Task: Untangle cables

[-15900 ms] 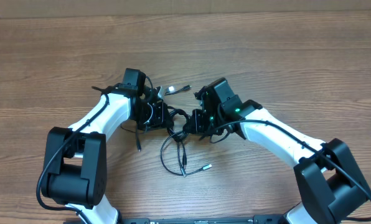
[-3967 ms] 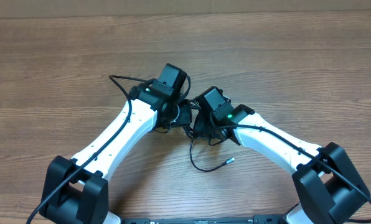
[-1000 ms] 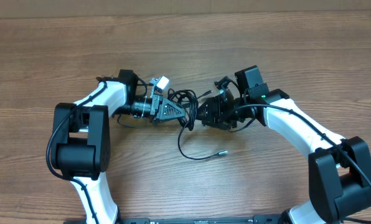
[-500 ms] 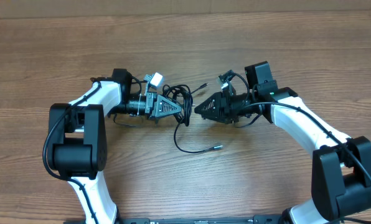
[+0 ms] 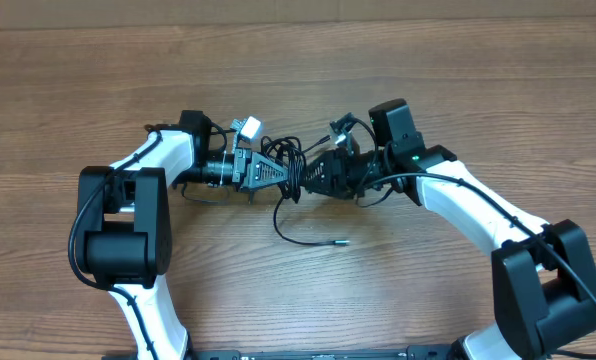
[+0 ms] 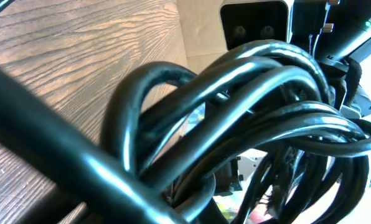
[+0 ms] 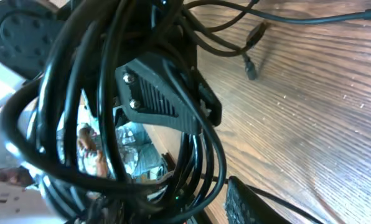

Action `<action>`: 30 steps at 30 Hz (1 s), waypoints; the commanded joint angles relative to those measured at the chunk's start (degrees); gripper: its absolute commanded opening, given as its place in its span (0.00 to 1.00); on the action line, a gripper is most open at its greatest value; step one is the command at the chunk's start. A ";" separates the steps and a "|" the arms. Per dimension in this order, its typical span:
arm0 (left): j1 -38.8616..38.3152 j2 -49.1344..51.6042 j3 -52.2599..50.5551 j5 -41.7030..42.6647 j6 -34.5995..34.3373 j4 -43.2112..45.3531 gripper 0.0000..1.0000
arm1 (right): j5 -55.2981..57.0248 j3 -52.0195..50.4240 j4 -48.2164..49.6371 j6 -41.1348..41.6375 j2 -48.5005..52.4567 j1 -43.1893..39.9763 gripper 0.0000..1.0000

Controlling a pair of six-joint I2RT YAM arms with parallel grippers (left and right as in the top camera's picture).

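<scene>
Arm bases: the left arm [image 5: 128, 240] and the right arm [image 5: 538, 290] rise at the near edge of the wooden table [image 5: 458, 90] and reach inward until their wrists almost meet mid-table.
Free strand: one strand of the cables [image 5: 292, 160] drops from the bundle, curves toward the near edge and hangs above the wood. It ends in a silvery tip [image 5: 341, 241], well apart from both grippers.
Cables: a knot of thin black loops sits between the two wrists, at the fingertips of both.
Left gripper [image 5: 286, 174]: pressed together on the cables, pointing right.
Right gripper [image 5: 316, 176]: fingers spread, with several loops passing between them. No pinch can be made out.
Obstruction: the loops fill the left wrist view and hide the fingers there. In the right wrist view they wrap a ribbed black finger piece [image 7: 160, 99] whose owner cannot be told.
Plug ends [image 7: 251, 68]: two small plugs hang above the wood near the knot.
Attachments: a white tag [image 5: 250, 127] on the left wrist, a green light [image 5: 415, 158] on the right.
Far edge: a pale strip [image 5: 298, 10] runs beyond the table.
</scene>
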 commanded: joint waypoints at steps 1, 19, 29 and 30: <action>0.15 0.44 -0.35 1.11 1.51 0.00 0.05 | 2.82 0.94 0.24 1.53 -1.42 0.76 0.45; 0.17 0.44 -0.33 1.95 -0.24 -1.68 0.04 | 3.23 0.94 -3.41 -4.52 -1.62 0.00 0.42; 0.17 0.44 -0.35 1.07 -0.20 -1.84 0.04 | -3.39 0.94 -3.08 -4.26 -1.62 0.00 0.42; 0.17 0.44 -0.35 1.07 -0.20 -1.81 0.05 | -3.37 0.94 -3.08 -4.26 -1.62 0.00 0.42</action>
